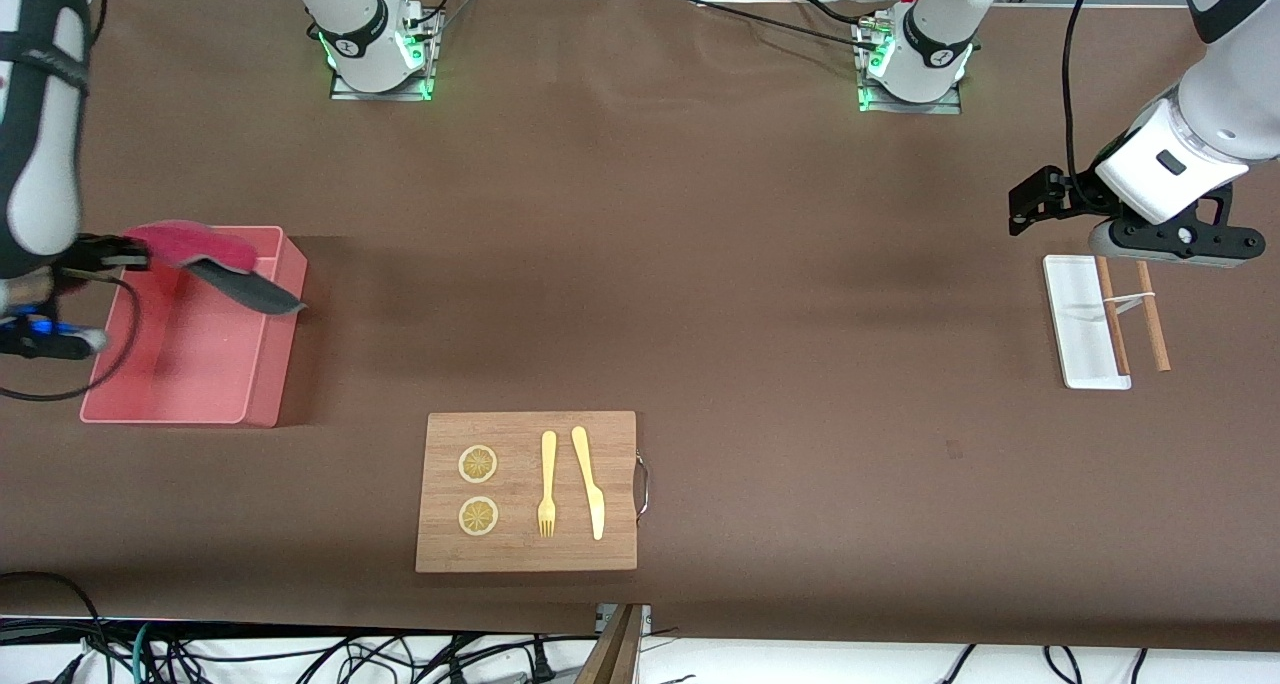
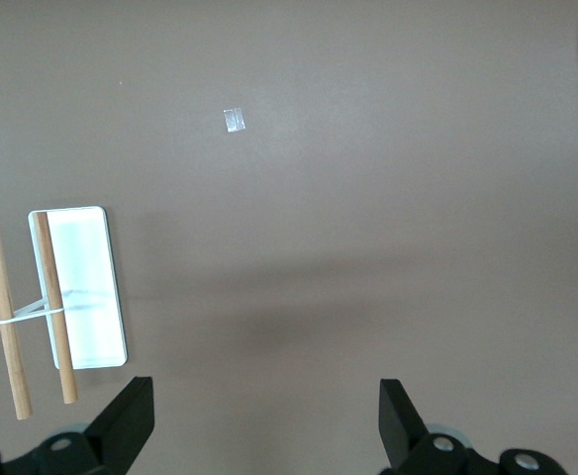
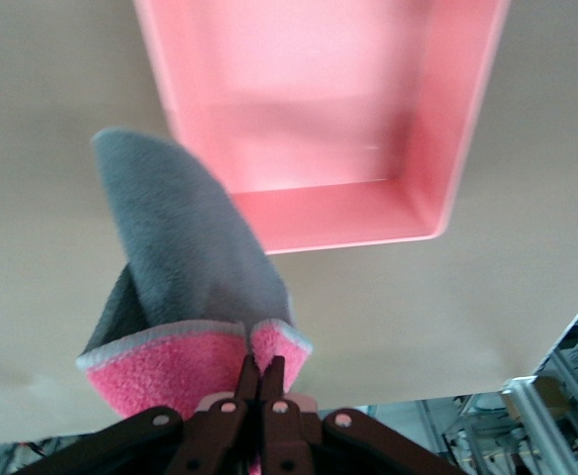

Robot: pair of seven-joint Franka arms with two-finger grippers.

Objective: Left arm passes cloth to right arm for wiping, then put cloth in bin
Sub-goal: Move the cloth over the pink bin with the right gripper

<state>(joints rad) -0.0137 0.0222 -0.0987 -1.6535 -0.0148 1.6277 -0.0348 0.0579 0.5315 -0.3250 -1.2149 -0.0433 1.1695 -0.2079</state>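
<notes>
The cloth, pink on one face and dark grey on the other, hangs over the bin's wall on the side facing the middle of the table. My right gripper is shut on its pink end. In the right wrist view the fingertips pinch the cloth, and its grey flap droops past the rim of the pink bin. The bin sits at the right arm's end of the table with nothing lying in it. My left gripper waits open over bare table beside the white tray, with nothing between its fingers.
A wooden board with two lemon slices, a fork and a knife lies near the front edge. A white tray with two tied wooden sticks rests at the left arm's end. A small tape scrap lies on the table.
</notes>
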